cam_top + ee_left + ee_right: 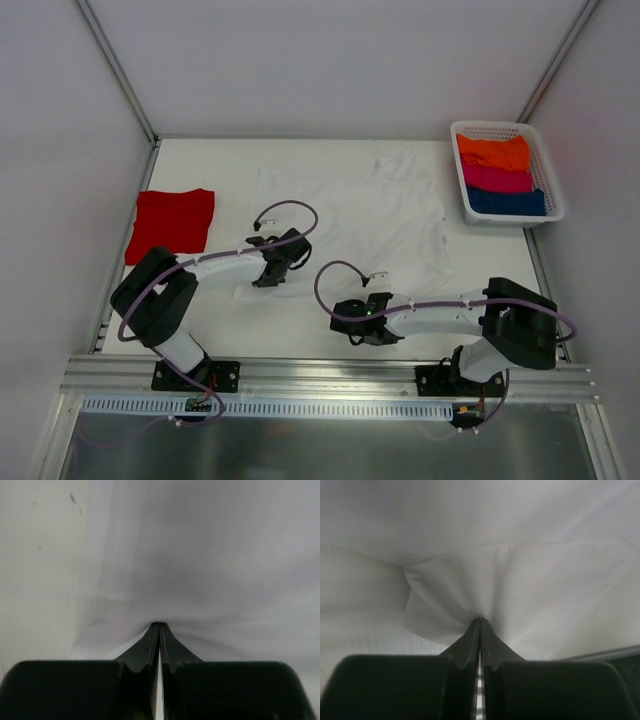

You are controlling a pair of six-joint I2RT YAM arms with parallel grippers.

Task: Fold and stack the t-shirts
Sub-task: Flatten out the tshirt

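The table carries a large white t-shirt spread flat across its middle, collar toward the right side. A red t-shirt lies folded into a rectangle by the left edge, well apart from the white one. A white basket in the far right corner holds folded orange, pink and blue cloths in a row. The left hand is clamped tight on the white t-shirt at its near left hem, cloth bunching at the fingertips. The right hand, toward the near edge, is likewise pinched closed on a fold of white cloth.
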